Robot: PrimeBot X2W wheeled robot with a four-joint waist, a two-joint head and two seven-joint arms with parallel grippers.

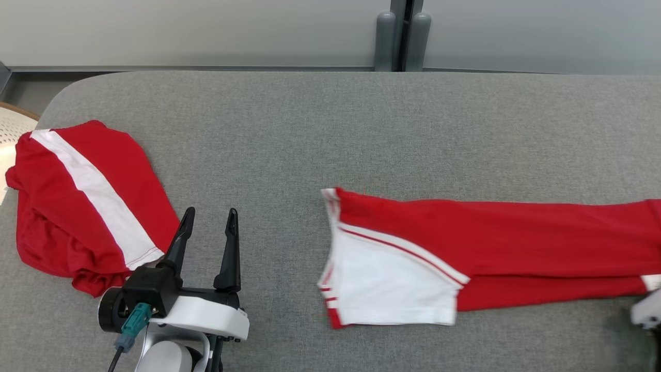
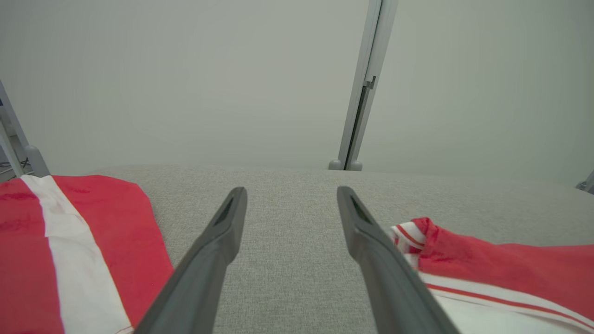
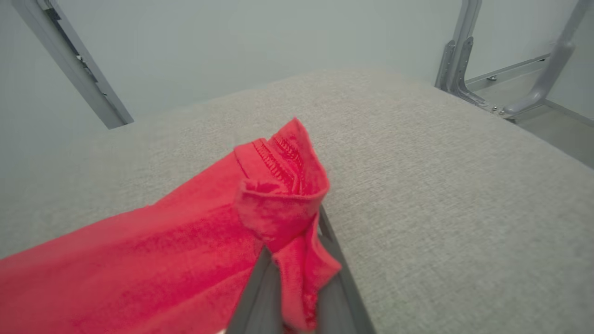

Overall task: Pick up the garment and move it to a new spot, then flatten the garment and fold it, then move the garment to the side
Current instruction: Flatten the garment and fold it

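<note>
Left gripper (image 1: 211, 210): closest to me, lower left of the head view. Its two dark fingers are spread wide, point up-frame and hold nothing.
Right gripper (image 3: 297, 260): in its own wrist view the fingers are pinched together on a bunched red hem of the garment (image 1: 490, 243). The fabric is folded over the tips and hides them. In the head view I get a bit of its pale casing at the lower right edge.
Garment position: centre to right of the head view, stretched in a long band that runs out of frame on the right.
Garment edges: the left end is a white panel with red stripes, lying nearly flat with a slightly wavy left edge. The upper edge is fairly straight. The lower edge steps up where the white gives way to red.
Second red garment (image 1: 77, 206): left of the head view, red with a white diagonal band, rumpled along its lower side. Its left side reaches the table's left edge. Its lower right corner sits just beside my left gripper's left finger, and I can't tell if they touch.
Table (image 1: 330, 129): grey fabric top with a rounded corner at upper left and a straight far edge along the top, against pale wall panels and a grey post (image 1: 403, 36).
Open room: a wide bare stretch above the garment up to the far edge, a bare gap between my left gripper and the white panel, and a narrower strip below the garment toward the bottom of the frame.
</note>
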